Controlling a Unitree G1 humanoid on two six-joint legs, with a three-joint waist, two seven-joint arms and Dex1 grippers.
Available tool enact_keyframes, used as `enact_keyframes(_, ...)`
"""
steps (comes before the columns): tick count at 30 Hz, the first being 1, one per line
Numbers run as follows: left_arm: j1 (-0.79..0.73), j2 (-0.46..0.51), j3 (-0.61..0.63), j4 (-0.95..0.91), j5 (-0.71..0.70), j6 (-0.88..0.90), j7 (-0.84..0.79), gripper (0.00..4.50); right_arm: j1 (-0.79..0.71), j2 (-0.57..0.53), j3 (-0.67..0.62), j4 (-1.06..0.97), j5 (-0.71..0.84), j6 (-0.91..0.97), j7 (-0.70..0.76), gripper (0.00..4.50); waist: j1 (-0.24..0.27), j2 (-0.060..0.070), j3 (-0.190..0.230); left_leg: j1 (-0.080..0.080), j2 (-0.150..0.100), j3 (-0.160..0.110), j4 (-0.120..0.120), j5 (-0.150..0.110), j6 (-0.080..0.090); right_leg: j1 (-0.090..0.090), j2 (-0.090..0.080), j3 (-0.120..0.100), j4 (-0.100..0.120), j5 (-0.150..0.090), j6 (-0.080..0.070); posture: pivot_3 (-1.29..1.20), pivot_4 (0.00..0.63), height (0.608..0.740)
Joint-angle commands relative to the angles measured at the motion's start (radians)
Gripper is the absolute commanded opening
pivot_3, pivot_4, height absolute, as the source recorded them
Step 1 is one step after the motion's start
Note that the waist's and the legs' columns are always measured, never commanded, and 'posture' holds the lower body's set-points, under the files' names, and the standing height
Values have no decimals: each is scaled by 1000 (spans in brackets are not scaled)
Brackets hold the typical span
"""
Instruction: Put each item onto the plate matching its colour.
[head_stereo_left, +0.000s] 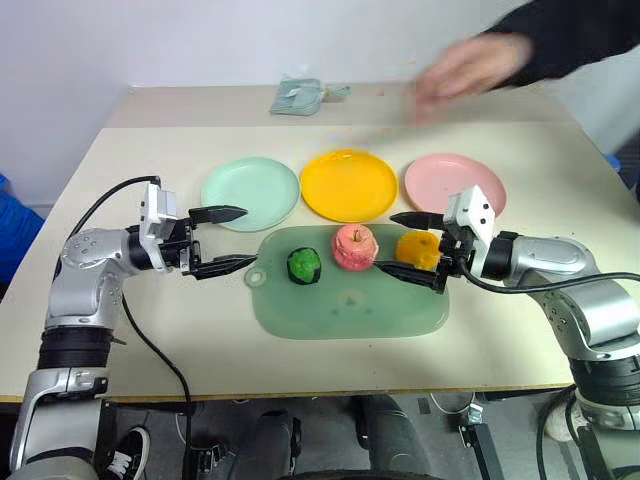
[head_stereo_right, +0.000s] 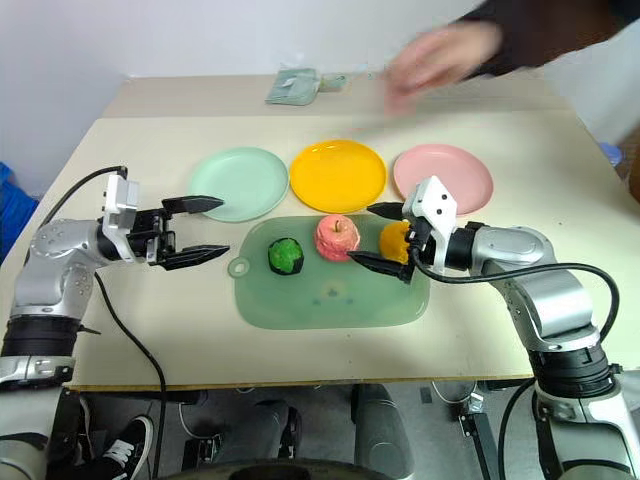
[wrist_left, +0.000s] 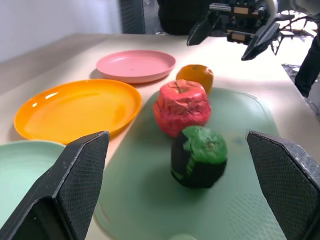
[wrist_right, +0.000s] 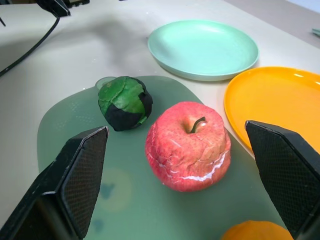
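Three toy fruits lie in a row on a translucent green mat (head_stereo_left: 350, 300): a dark green round one (head_stereo_left: 304, 265), a pink-red apple (head_stereo_left: 354, 247) and an orange one (head_stereo_left: 418, 250). Behind the mat stand a mint green plate (head_stereo_left: 250, 193), a yellow-orange plate (head_stereo_left: 349, 185) and a pink plate (head_stereo_left: 455, 183), all bare. My left gripper (head_stereo_left: 228, 240) hovers open just left of the mat, pointing toward the green fruit. My right gripper (head_stereo_left: 410, 248) is open at the mat's right end, its fingers raised and pointing toward the apple without closing on it.
A person's hand (head_stereo_left: 468, 68) and dark sleeve reach over the far right of the table. A crumpled pale green cloth (head_stereo_left: 297, 95) lies at the back edge. Bare tabletop lies left and in front of the mat.
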Motion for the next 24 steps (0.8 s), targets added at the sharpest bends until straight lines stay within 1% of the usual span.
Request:
enact_keyframes(1,4,24,21,-49,-31,36,-10,4500,4,-30,-57,-23,15,-17,9,4477,2,0,0,0,0,0,0,-1,1,0,0,0,0,0,0,0,150,740)
enact_keyframes(8,-37,-2,-6,-50,-26,55,-12,4500,22,-59,-81,-64,51,17,27,4477,1,0,0,0,0,0,0,-1,1,0,0,0,0,0,0,0,150,740)
enact_keyframes(15,-43,-38,-49,-65,-18,77,-30,4500,40,-95,-87,-108,107,75,52,4477,1,0,0,0,0,0,0,-1,2,0,0,0,0,0,0,0,150,740)
enact_keyframes(18,-51,-77,-100,-27,37,11,-37,4500,42,-103,-83,-116,91,81,33,4477,2,0,0,0,0,0,0,-1,2,0,0,0,0,0,0,0,150,740)
enact_keyframes(24,-98,-170,-187,55,153,-117,9,4500,45,-124,-63,-126,82,114,23,4477,4,0,0,0,-1,0,1,-1,1,1,0,0,-1,0,0,0,150,740)
